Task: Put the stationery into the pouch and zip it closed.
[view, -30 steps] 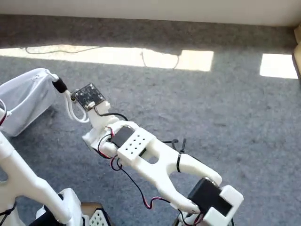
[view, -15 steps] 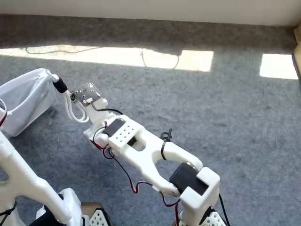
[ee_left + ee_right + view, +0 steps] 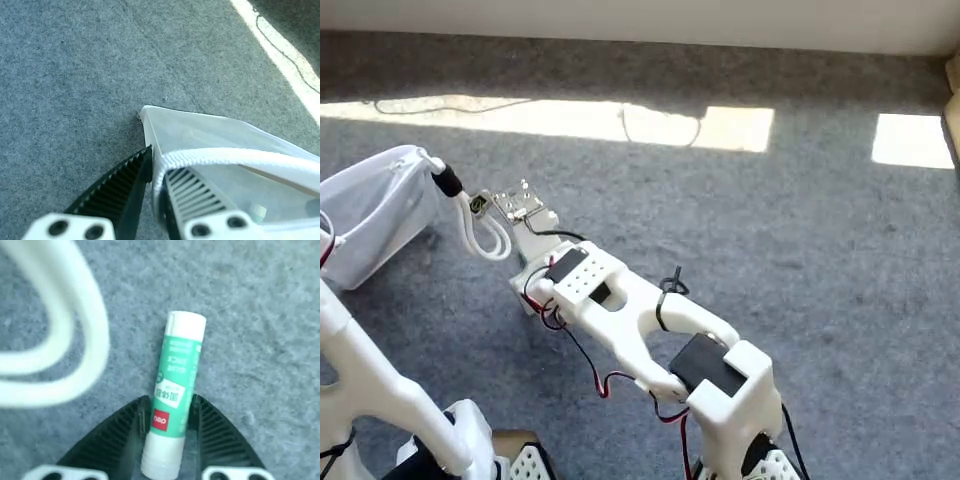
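the right gripper (image 3: 170,401) is open around a green and white glue stick (image 3: 176,375). its black ribbed fingers (image 3: 131,424) stand on either side of the near half, and the far white end juts out past the fingertips over grey carpet (image 3: 260,315). whether the stick touches the carpet cannot be told. a white loop (image 3: 75,355) hangs just ahead of this gripper, off to one side. the left gripper (image 3: 156,162) is closed on the webbing rim of the white mesh pouch (image 3: 215,140), one finger outside and the other seen through the mesh. the pouch stretches away ahead of it. in the high view the right arm (image 3: 620,310) reaches toward the pouch (image 3: 370,215), with the loop (image 3: 485,238) hanging between them.
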